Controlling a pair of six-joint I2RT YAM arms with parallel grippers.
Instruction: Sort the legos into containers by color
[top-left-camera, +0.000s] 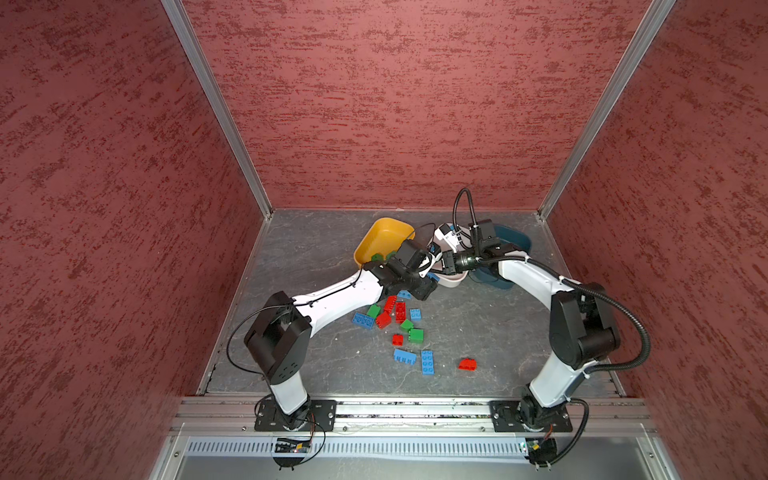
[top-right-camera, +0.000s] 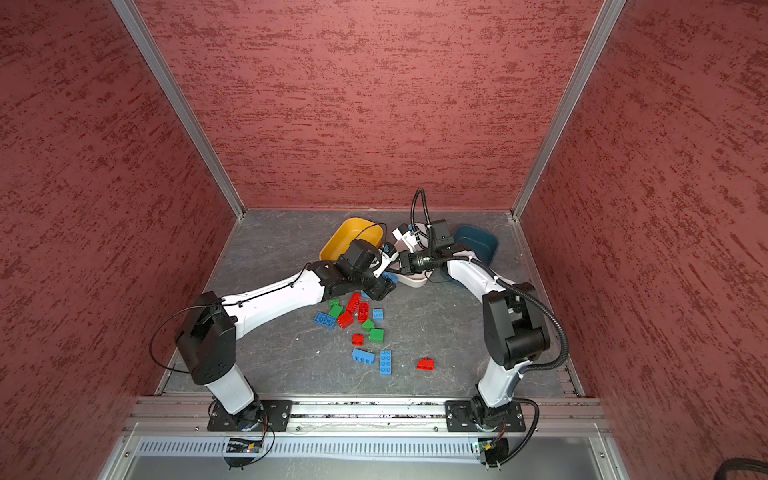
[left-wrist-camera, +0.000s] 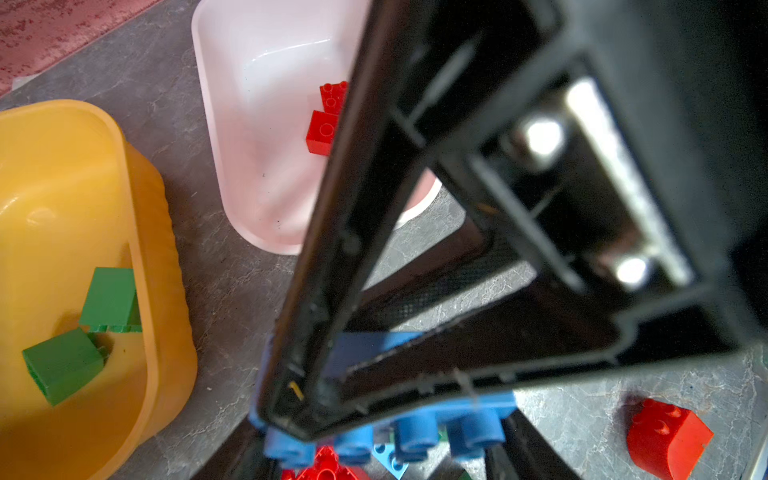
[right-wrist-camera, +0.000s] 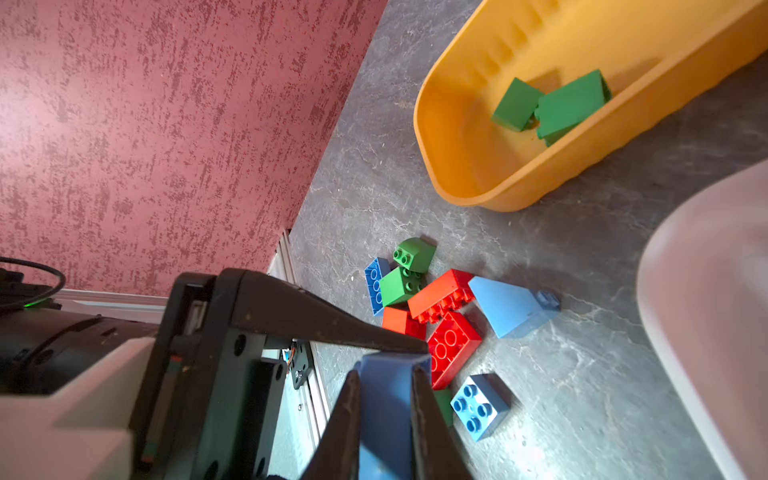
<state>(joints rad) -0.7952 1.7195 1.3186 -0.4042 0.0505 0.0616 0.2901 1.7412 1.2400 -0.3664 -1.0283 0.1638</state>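
R hand (right-wrist-camera: 386, 372) pinched tight on blue lego (right-wrist-camera: 386, 419); L hand (top-left-camera: 430, 262) half-spread, gripping same lego, by white tub (left-wrist-camera: 216, 124).

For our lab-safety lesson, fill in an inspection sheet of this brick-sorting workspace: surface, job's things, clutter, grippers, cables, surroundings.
Surface: grey stone-look table, with about a dozen loose bricks in the middle.
Job's things: yellow tub holds two green bricks; white tub holds red bricks; dark blue tub is partly hidden, contents not visible.
Clutter: nothing seen.
Grippers: left gripper and right gripper are both closed on one blue brick, near the white tub.
Cables: black cable arches above the tubs; ribbed hose hangs off the right arm.
Surroundings: red textured walls on three sides; metal rail in front.
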